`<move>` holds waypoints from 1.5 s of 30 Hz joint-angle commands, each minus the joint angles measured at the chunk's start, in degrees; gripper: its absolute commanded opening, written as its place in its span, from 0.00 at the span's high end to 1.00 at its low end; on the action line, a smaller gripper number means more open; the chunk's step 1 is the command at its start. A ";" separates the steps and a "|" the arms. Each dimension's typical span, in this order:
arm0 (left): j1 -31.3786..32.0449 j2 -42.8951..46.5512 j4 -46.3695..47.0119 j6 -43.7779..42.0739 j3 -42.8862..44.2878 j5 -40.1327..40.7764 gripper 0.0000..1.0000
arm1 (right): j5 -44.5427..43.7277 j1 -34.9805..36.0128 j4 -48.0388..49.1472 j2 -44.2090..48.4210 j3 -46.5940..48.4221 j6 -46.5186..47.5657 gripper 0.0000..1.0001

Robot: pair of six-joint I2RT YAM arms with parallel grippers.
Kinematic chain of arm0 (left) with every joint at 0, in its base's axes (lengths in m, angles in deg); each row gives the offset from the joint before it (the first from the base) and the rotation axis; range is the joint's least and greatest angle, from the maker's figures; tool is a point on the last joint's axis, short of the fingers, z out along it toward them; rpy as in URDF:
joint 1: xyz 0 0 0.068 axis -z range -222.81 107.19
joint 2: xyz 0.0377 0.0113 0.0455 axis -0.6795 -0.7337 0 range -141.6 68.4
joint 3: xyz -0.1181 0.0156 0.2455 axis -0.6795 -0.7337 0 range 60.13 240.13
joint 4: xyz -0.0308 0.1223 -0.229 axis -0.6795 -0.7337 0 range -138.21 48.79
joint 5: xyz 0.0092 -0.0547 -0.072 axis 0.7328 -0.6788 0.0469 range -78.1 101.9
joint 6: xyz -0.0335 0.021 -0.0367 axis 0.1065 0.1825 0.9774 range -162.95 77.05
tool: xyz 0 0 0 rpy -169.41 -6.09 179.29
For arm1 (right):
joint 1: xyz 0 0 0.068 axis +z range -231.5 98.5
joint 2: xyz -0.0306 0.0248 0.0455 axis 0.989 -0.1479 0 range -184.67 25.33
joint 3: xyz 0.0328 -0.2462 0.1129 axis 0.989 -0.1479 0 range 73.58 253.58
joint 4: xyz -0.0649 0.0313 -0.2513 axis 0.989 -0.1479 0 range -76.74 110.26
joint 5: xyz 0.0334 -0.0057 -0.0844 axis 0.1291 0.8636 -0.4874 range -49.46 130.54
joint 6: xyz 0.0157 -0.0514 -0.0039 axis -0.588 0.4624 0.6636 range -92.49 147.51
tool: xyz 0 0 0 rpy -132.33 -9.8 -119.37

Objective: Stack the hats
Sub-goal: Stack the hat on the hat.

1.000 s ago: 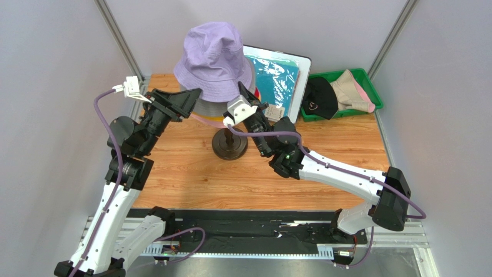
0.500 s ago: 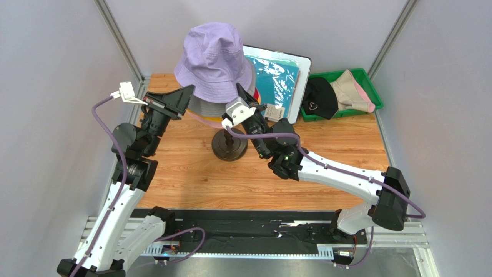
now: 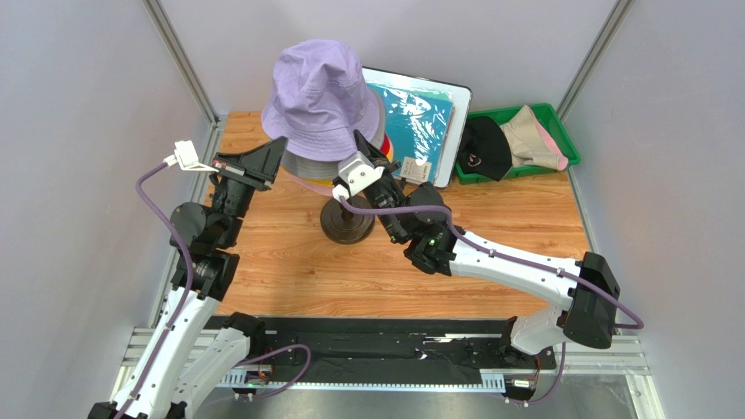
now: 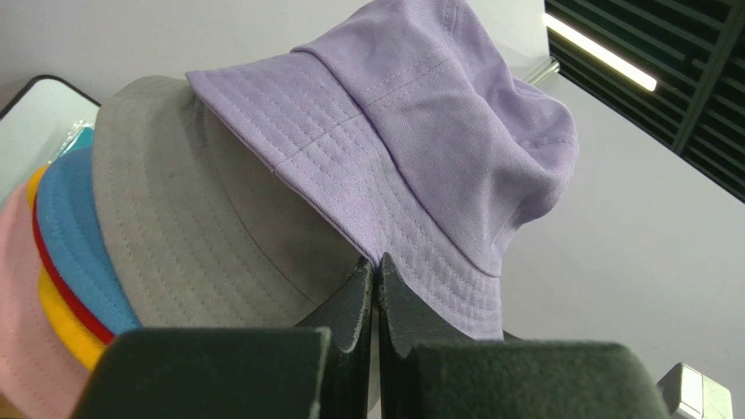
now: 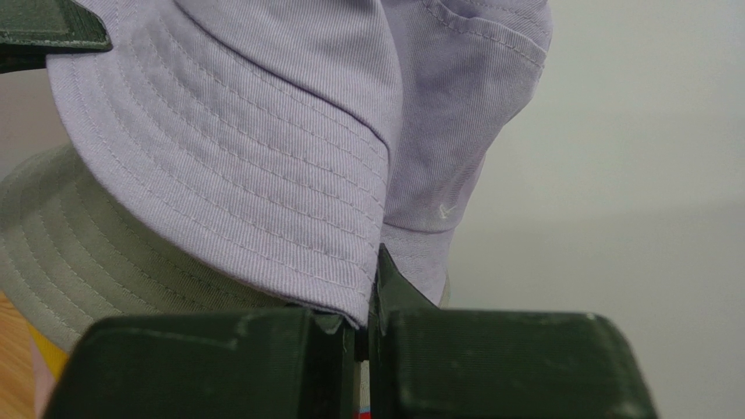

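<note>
A lavender hat (image 3: 322, 92) sits on top of a stack of hats on a stand. In the left wrist view its brim (image 4: 385, 183) lies over a grey hat (image 4: 192, 227), with blue (image 4: 70, 227), red, yellow (image 4: 61, 319) and pink (image 4: 17, 297) brims below. My left gripper (image 3: 281, 144) (image 4: 376, 262) is shut on the lavender brim's left edge. My right gripper (image 3: 358, 138) (image 5: 374, 262) is shut on the same hat's brim (image 5: 236, 166) on the right side. A black hat (image 3: 483, 147) and a beige hat (image 3: 535, 133) lie in a green bin.
The stand's dark round base (image 3: 347, 220) rests on the wooden table (image 3: 490, 209) between the two arms. A teal sheet in a white frame (image 3: 421, 115) leans behind the stack. The green bin (image 3: 554, 115) stands at the back right. Grey walls close in on both sides.
My left gripper has come up to the lavender brim and shut on it. The hat has barely shifted. The right gripper has kept its hold.
</note>
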 commanded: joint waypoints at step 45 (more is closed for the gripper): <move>-10.63 -10.42 -15.47 -16.13 12.08 -5.08 1.00 | 31.06 -24.25 -54.30 16.88 15.72 -52.58 0.29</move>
